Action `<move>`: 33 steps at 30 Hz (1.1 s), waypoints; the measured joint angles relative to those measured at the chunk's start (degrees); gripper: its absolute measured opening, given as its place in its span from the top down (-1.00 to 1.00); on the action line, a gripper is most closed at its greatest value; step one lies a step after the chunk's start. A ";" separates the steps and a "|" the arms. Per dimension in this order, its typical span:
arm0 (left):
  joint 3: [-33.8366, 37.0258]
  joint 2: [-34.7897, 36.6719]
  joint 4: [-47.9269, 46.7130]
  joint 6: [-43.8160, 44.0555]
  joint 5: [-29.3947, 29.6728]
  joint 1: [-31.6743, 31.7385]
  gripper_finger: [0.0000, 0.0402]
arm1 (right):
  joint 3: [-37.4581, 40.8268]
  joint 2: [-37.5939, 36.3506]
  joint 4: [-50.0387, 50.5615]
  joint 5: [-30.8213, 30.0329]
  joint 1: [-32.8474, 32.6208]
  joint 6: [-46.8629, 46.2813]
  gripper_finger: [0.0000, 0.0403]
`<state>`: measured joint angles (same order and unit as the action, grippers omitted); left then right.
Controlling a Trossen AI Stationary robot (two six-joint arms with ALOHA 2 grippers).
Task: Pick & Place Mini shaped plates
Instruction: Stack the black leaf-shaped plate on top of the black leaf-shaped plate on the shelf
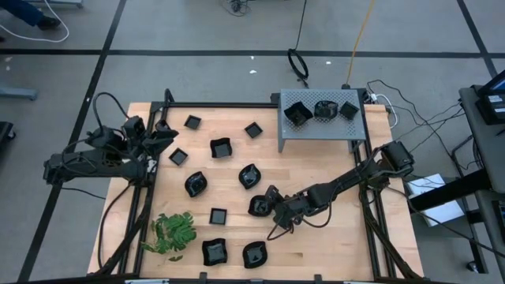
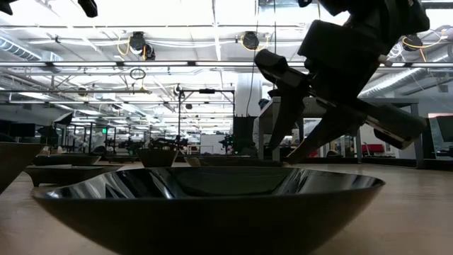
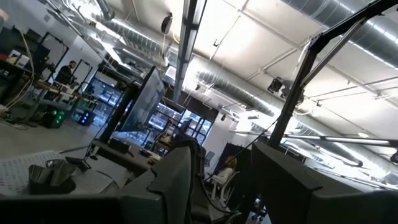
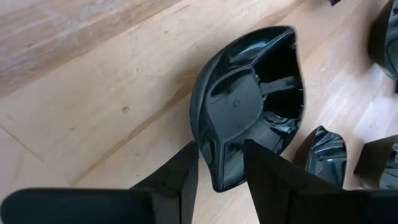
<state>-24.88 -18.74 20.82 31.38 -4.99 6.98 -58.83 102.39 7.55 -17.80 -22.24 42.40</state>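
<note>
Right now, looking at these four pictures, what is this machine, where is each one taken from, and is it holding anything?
Two dark robot arms work at a wooden table. One picture looks straight down, one looks level across the tabletop, and one comes from each arm's wrist. Small black plates lie scattered on the wood, three more on a grey metal stand, beside a green sprig. The right gripper has its fingers either side of a rounded plate's rim. The left gripper waits open at the table's edge, holding nothing.

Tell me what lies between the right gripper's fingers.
In the right wrist view, the rim of a rounded black plate sits between the right gripper's fingers, which straddle its edge.
</note>
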 joint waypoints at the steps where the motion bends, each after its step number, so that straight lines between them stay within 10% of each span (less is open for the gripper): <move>1: 0.00 0.00 0.00 -0.02 0.00 0.00 0.14 | 0.00 0.00 -0.04 0.00 0.00 0.18 0.43; 26: 0.00 0.00 0.00 -4.68 0.57 0.07 0.14 | -0.08 6.18 -9.44 -1.65 0.00 0.48 0.44; 33: 0.00 0.00 0.02 -4.66 1.03 0.17 0.14 | 0.01 5.58 -7.94 -1.81 0.00 -3.65 0.86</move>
<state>-24.88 -18.74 20.84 26.72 -3.97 7.16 -58.82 107.97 -0.39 -19.61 -22.24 38.75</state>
